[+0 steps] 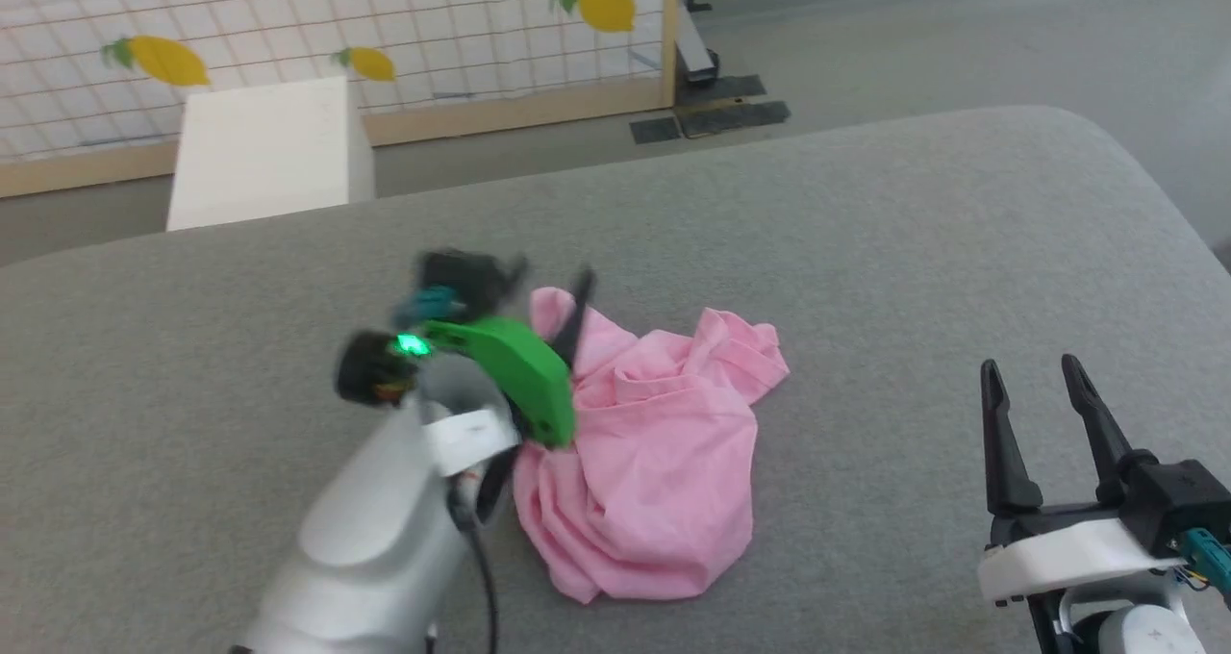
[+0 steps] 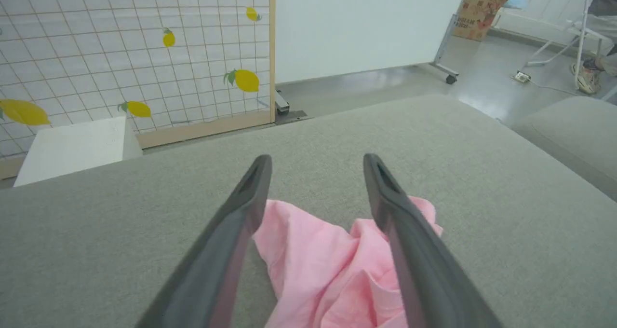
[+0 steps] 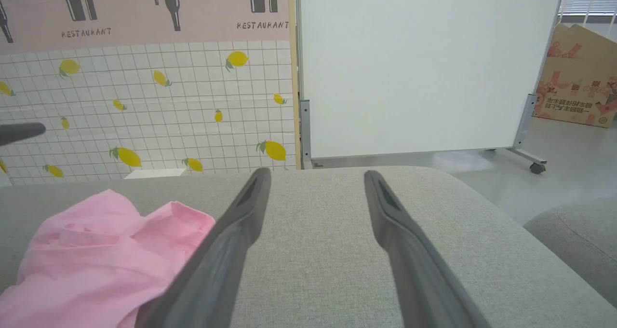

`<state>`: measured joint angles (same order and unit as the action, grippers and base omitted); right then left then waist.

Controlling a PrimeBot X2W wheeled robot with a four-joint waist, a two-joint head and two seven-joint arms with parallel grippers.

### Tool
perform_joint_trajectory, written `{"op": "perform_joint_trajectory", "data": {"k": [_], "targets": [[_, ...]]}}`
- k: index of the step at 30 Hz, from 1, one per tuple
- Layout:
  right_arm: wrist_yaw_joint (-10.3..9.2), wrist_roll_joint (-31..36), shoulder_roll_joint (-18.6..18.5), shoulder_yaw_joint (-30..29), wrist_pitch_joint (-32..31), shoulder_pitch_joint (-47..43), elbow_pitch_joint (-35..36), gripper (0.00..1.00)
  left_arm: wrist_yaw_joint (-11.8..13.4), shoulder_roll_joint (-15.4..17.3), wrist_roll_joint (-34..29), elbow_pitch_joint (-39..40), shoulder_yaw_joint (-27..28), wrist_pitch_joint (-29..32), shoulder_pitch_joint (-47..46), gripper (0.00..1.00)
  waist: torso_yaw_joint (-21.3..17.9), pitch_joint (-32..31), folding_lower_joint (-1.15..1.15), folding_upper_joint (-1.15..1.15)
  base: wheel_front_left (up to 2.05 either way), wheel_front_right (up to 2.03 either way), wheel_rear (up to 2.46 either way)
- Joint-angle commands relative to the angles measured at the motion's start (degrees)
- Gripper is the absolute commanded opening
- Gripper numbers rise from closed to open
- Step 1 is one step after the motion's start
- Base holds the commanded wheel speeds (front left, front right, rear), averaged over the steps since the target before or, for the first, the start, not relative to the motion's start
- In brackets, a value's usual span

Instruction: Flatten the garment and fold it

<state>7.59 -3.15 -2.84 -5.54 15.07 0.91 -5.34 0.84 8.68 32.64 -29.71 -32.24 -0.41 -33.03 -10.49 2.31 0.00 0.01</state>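
Pink and crumpled, the garment [image 1: 654,442] lies in a heap at the centre of the frame on the grey cushion [image 1: 866,231]. The left gripper [image 2: 315,166] hangs over its upper-left edge, fingers spread, grasping nothing. The right gripper [image 1: 1031,375] sits at lower right, well apart, likewise parted and empty.

Grey padded seat [image 1: 914,231] with a rounded far right corner. White box [image 1: 264,149] sits just past its far left edge. Behind it is a lemon-print grid panel [image 1: 433,19] in a wooden frame, with a white wheeled board [image 3: 419,67] to the right and a cardboard box [image 3: 576,87] further right. Second grey seat [image 2: 569,130] lies off the right edge. A person's shoe [image 2: 584,78] rests on the grey floor [image 2: 482,77].
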Motion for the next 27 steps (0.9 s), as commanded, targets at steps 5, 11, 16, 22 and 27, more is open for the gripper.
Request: {"op": "perform_joint_trajectory", "data": {"k": [5,11,16,22,27], "targets": [[-0.10,0.03,-0.04,-0.75,-0.07,-0.99,1.00,1.00,2.15,3.30,-1.98,5.78,5.54,-13.32,3.08,1.00,4.47,-1.27,0.00,-0.01,0.00,0.00,0.00],[-0.10,0.49,-0.04,-1.22,-0.07,-1.01,1.46,1.00,2.23,4.56,-5.17,14.98,12.96,-14.55,10.45,1.00,7.75,-1.05,0.00,-0.01,0.00,0.00,0.00],[-0.10,1.13,-0.04,-1.01,-0.07,-1.12,1.45,1.00,0.29,3.33,-8.96,19.52,18.42,-14.57,18.03,1.00,9.78,-0.90,0.00,-0.01,0.00,0.00,0.00],[-0.10,1.63,-0.04,-0.74,-0.07,-1.21,1.34,1.00,-2.10,0.63,-12.31,21.01,23.50,-14.58,24.19,1.00,11.59,-0.82,0.00,-0.01,0.00,0.00,0.00],[-0.10,2.15,-0.04,-0.27,-0.25,-1.52,1.38,1.00,-4.04,-1.26,-14.75,20.53,26.36,-14.58,27.15,1.00,12.69,-0.88,0.00,-0.01,0.00,0.00,0.00]]}}
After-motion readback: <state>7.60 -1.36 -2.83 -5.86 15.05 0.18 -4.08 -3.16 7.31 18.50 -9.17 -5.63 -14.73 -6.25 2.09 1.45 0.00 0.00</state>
